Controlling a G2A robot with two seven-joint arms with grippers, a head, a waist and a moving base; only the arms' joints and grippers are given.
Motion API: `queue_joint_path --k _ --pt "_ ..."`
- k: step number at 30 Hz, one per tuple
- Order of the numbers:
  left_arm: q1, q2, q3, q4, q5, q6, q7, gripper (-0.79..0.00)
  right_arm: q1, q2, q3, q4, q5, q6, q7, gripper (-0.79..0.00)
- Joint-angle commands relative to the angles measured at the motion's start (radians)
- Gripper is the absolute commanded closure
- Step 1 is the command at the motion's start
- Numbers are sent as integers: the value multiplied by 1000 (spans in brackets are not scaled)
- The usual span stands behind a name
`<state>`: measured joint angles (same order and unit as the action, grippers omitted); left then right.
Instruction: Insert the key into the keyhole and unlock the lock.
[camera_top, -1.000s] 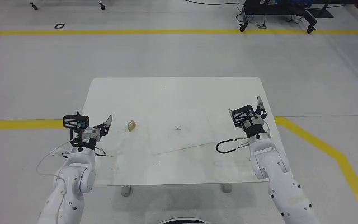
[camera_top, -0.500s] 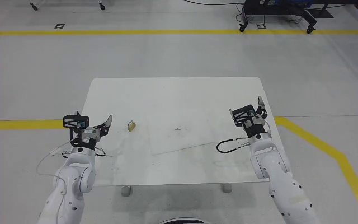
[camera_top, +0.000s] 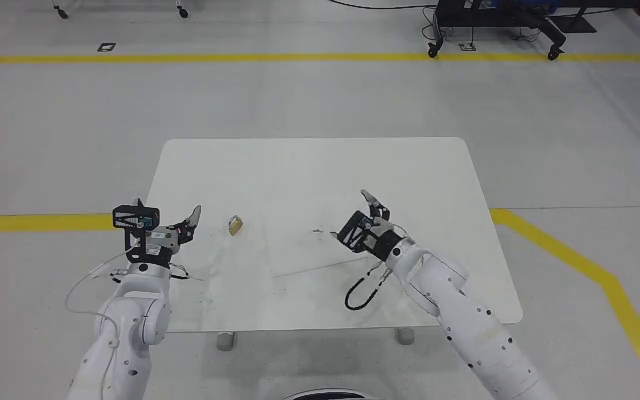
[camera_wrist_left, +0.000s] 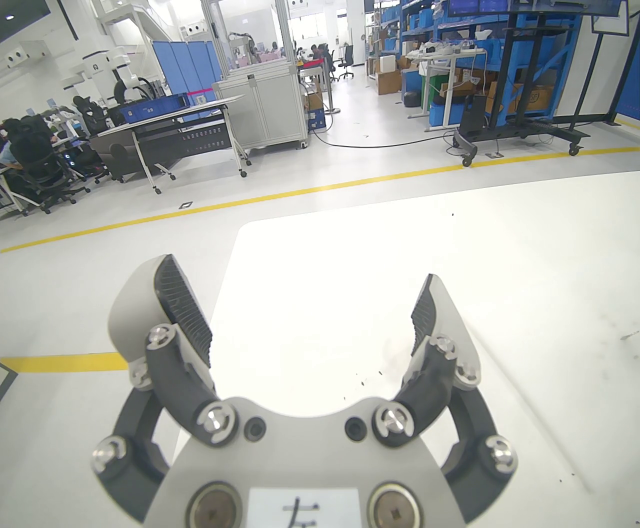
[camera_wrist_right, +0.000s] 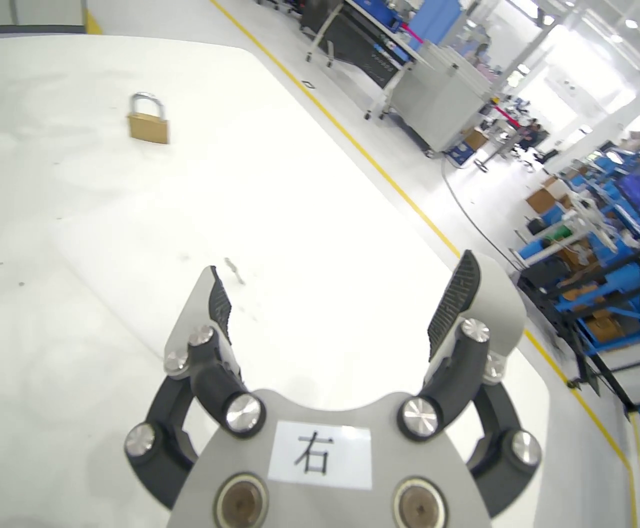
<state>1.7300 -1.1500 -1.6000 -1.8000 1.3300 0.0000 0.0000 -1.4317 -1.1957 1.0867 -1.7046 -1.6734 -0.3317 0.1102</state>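
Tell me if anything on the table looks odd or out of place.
Nothing stands out. The lock sits on the table with its shackle seemingly closed, and the key lies apart from it, just ahead of the open right gripper. The table shows only faint scuffs.

Table (camera_top: 300, 165): white, rounded corners.
Yellow line (camera_top: 200, 57): on the floor beyond the table's far edge.
Black wheeled stand (camera_top: 490, 14): past the table's far right corner.

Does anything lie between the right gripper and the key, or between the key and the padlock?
Nothing visible does. The right gripper, jaws open, hovers close to the key on the table, and only its surface separates the key from the padlock.
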Motion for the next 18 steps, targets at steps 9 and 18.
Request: queue_joint_path --k 9,18 --pt "0 0 0 0 0 0 0 -785 274 -26 -124 290 168 -481 25 -622" --pt "0 0 0 0 0 0 0 -785 487 -83 -251 560 258 -538 95 -403"
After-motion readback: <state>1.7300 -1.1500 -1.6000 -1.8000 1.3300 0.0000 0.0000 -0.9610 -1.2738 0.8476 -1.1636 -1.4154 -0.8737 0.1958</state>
